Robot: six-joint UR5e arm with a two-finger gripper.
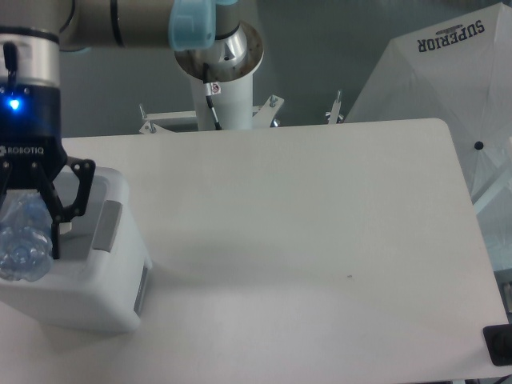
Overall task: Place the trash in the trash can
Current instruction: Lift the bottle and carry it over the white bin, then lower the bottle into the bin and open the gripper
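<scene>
- We see the black two-finger gripper at the far left edge of the view, hanging over the boxy white plastic trash can with the grey handle panel.
- Its fingers pinch the small clear plastic bottle, which sits over the can's open top, near the can's left part.
- The bottle's left side runs off the picture edge, so we cannot tell its cap or label, nor whether its bottom is below the rim.
- The left finger is cut off by the frame; only the right finger and its linkage show clearly.
- The can stands at the table's front left corner, its right wall and handle panel facing the open surface.
- The white rounded-corner table stretches right of the can, with a tiny dark speck on that stretch.
- Beyond the far edge of the table stands the white arm base column, with metal brackets just beside it.
- Past the right edge we see a white folded canopy with black lettering, close to the table's far right corner.
- A small black object pokes in at the lower right corner, on the table's near right corner.
- We cannot see the thin wrapper anywhere; the can's inside is mostly hidden by the gripper.
</scene>
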